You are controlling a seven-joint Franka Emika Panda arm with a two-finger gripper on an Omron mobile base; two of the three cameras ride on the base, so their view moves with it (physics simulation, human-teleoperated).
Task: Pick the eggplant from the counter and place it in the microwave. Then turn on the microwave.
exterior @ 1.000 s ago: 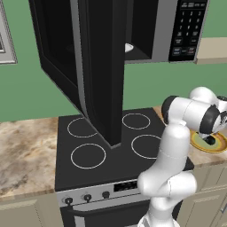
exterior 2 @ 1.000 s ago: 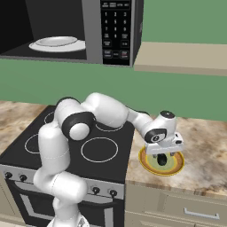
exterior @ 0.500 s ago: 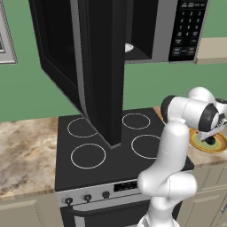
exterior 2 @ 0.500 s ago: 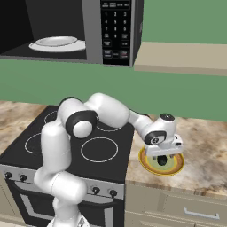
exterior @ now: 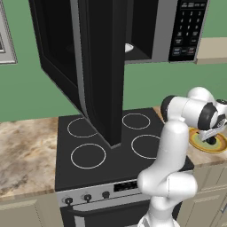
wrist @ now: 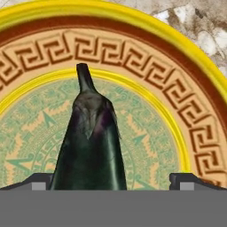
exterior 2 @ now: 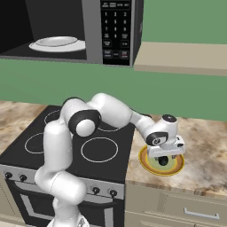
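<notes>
Hand view shows the dark eggplant [wrist: 91,142] lying on a yellow-rimmed green plate [wrist: 177,111], its stem pointing away, between the two spread fingers [wrist: 188,181], nearer the left tip and untouched by either. Right base view shows the plate on the counter [exterior 2: 208,146] beside the stove [exterior 2: 66,146].

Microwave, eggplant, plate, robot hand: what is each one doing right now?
microwave: door swung wide open, white dish inside.
eggplant: lying on the yellow plate, not gripped.
yellow plate: sitting on the counter.
gripper: open, low over the eggplant, fingertips on both sides.
</notes>
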